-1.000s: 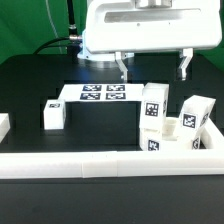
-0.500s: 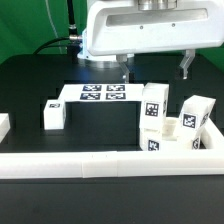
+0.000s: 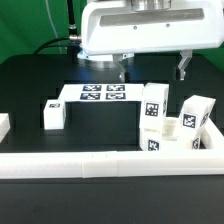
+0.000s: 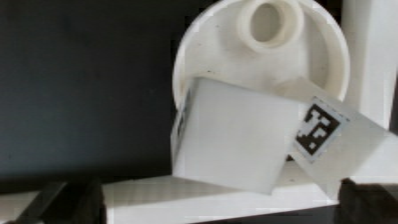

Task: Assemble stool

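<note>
The round white seat (image 3: pixel 172 141) lies at the exterior view's right, against the front rail. Two tagged white legs (image 3: pixel 153 107) (image 3: pixel 196 118) stand on or just behind it. A third leg (image 3: pixel 54 113) lies apart at the left. My gripper (image 3: pixel 152 67) hangs above and behind the two legs, open and empty, touching nothing. In the wrist view the seat (image 4: pixel 267 45) shows its hole, and a tagged leg (image 4: pixel 249 135) overlaps it. My dark fingertips (image 4: pixel 32 200) sit at the two lower corners of that view, with the gripper's (image 4: pixel 201 205) gap wide.
The marker board (image 3: pixel 100 93) lies flat on the black table behind the parts. A long white border rail (image 3: pixel 90 164) runs along the front and turns up at the right (image 3: pixel 214 150). A white block (image 3: pixel 4 125) sits at the left edge.
The gripper has shifted only slightly above the legs. The seat and legs have not moved.
</note>
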`<state>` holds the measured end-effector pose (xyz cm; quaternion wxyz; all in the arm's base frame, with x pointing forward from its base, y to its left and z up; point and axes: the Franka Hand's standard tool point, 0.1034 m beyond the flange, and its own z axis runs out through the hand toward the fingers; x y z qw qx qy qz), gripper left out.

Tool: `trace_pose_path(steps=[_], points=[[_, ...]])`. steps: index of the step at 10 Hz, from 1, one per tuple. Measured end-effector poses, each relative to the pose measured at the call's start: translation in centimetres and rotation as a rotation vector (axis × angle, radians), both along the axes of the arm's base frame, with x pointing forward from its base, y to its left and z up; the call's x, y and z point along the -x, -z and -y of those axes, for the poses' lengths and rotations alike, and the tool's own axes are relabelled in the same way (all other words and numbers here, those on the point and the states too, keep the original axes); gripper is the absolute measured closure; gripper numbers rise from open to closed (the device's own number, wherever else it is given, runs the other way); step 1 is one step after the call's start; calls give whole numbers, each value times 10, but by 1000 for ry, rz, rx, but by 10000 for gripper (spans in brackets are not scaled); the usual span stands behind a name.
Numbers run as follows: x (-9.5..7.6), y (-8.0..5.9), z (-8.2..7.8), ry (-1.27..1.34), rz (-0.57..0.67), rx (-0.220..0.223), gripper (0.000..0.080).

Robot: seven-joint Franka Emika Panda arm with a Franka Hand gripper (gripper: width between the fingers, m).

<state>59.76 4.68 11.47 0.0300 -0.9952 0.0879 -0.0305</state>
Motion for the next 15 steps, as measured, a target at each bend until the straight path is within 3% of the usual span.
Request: trace_pose_path(steps=[7,11,15], points=[[0,4,-8,459,-29,-66,150],[-1,26,-5,476,-11,-60,150],[-5,31,-1,410,-7,-49,150]])
